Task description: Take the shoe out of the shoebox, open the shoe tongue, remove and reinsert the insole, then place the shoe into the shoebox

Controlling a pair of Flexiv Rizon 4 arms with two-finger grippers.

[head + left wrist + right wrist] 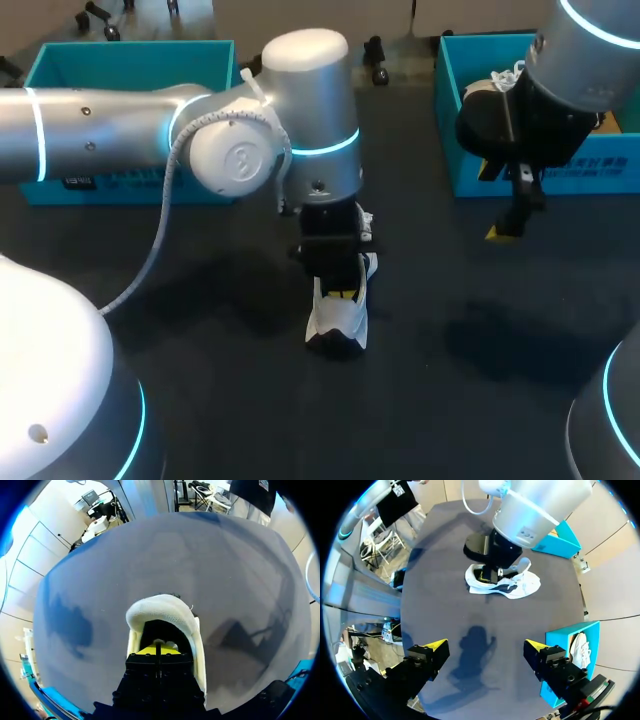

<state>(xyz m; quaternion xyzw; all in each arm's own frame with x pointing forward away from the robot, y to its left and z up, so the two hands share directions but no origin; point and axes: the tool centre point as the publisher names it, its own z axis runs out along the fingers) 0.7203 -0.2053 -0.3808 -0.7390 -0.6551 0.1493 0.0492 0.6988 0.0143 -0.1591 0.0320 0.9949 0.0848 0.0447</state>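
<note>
One shoe (580, 649) in right shoebox (600, 172); right fingers (434, 647) apart, left fingers (147, 650) seemingly closed inside second shoe (338, 322).

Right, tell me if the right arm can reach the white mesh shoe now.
Probably yes: the open right gripper hangs over dark table, nothing between it and the white mesh shoe. The left gripper sits in its opening, though.
</note>
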